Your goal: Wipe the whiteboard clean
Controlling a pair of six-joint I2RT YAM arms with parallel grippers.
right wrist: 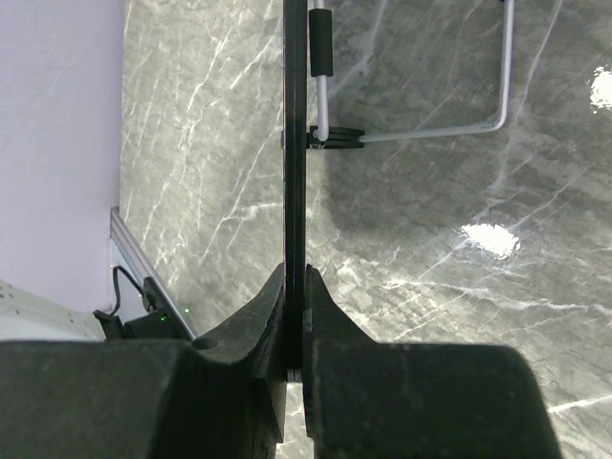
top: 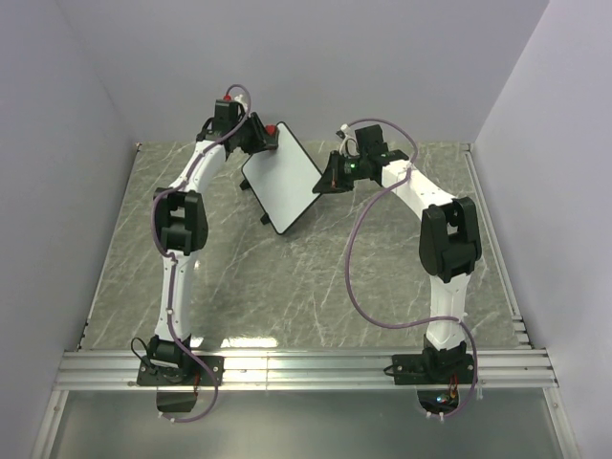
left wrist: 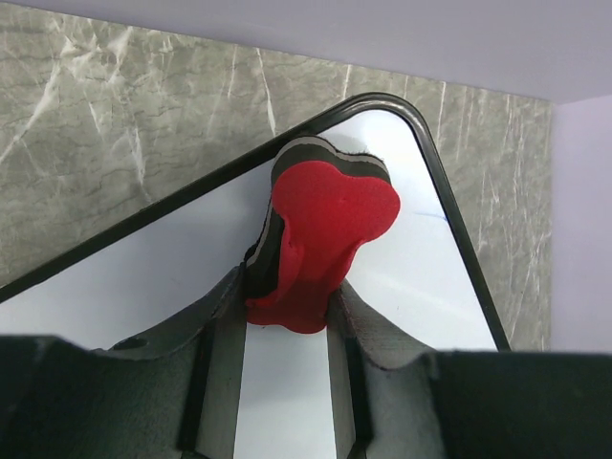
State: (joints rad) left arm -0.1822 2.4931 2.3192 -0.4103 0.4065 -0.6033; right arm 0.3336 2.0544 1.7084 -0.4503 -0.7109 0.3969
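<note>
The grey marbled surface bears little of the work here. The whiteboard is at its far middle, tilted and seemingly lifted, between the two arms. The right end effector is pinching the board's thin edge, one finger pressed flat against each face, and the wire stand on the back juts away from it. The left end effector is clamped on a red eraser, whose dark felt side lies against the board near a rounded corner.

The face looks nearly white — only a faint bluish stroke shows just beside the eraser, toward the frame. To finish well, I judge the eraser should slide sideways over that stroke with the felt flat and the pressure light. The board is gripped along one edge only, so a hard push could pivot it in the right grip.
</note>
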